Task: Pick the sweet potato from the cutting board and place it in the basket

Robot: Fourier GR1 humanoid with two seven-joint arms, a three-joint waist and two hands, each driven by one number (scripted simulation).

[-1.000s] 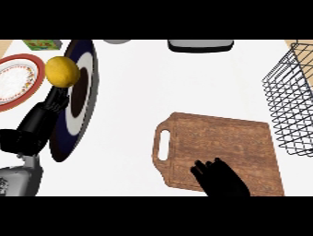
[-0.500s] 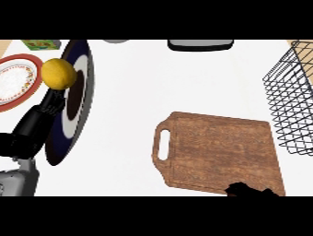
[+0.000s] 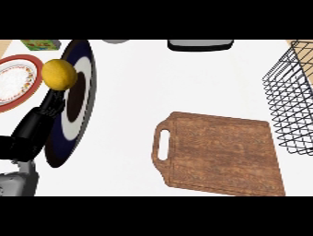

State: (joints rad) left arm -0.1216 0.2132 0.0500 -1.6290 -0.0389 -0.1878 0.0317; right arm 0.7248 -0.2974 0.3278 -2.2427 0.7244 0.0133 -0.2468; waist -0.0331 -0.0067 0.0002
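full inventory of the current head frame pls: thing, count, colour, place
cutting board: 1, brown wood with a handle slot, lower right of centre; nothing on it
wire basket: 1, black, right edge
lemon-like fruit: 1, yellow, upper left, over the dark plate's rim
dark plate: 1, navy with white ring and dark centre, left
patterned plate: 1, red rim, white centre, far left
box: 1, green, top left, cut off
dark object: 1, black and grey, top centre, cut off
sweet potato: 0 visible
left hand: 1, black, over the dark plate's left edge, fingers toward the fruit
right hand: not in view
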